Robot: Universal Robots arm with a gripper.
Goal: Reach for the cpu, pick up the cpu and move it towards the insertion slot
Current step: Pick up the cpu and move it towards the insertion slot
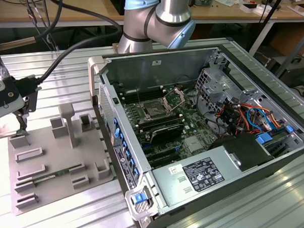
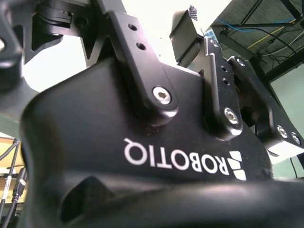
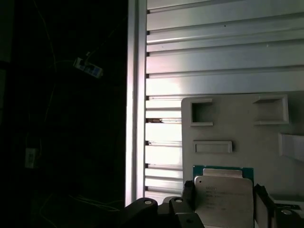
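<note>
Gripper (image 1: pixel 12 127): exterior view's left, over the grey tray (image 1: pixel 53 174).
Jaws: I see them pinched onto the cpu (image 3: pixel 223 199).
Insertion slot (image 1: pixel 154 111): well apart.

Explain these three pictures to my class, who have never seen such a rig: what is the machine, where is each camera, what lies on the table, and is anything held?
The machine is a robot arm with a gripper at its end. The exterior view is shot from off the arm: a grey tray of moulded frames lies on the metal table, beside an open computer case whose green board carries the insertion slot. Both wrist views come from cameras riding on the arm. The second wrist view looks at the gripper's black body; the first wrist view looks down at the tray, where the cpu sits right at the gripper. Whether it is gripped I cannot tell.
</note>
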